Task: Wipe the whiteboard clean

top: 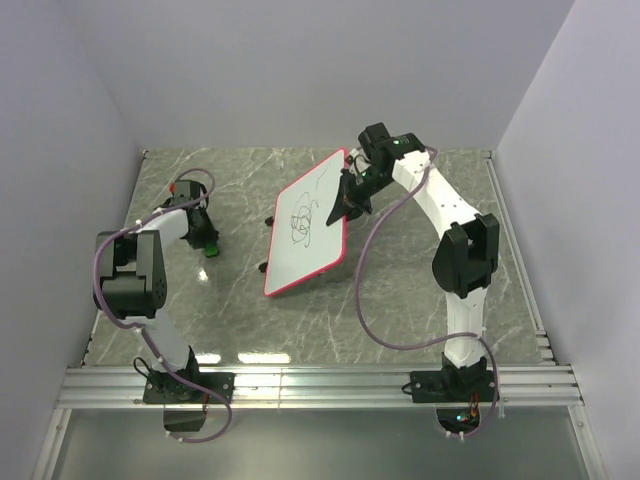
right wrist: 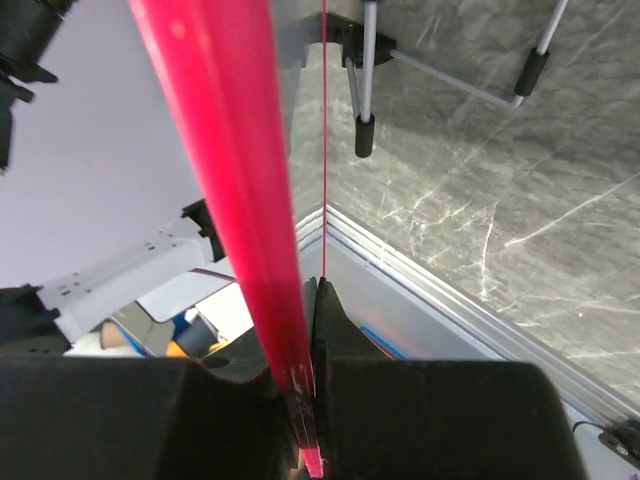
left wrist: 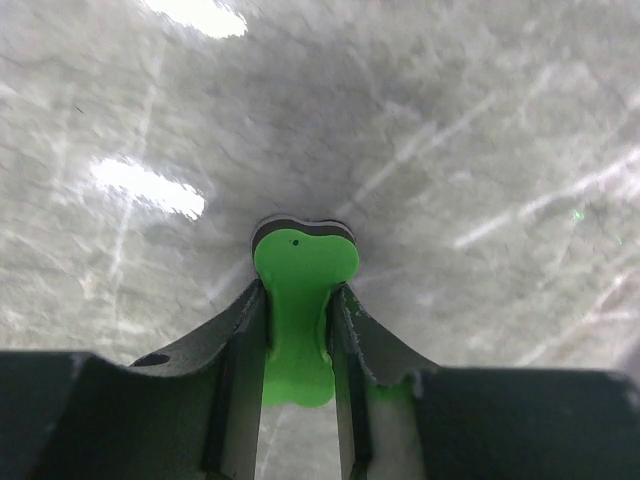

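Left gripper: the jaws are clamping tight on the narrow waist of a green block. The block is resting on the table near its left edge, with a dark layer showing at the end away from the wrist.

Right gripper: the jaws are pinching fully down on the whiteboard, gripping its red rim at the right-hand long edge.

The whiteboard is sitting near the table's middle, angled towards the far edge, with black scribbles facing up. Its black feet are hanging beneath; whether they are touching the table cannot be told.
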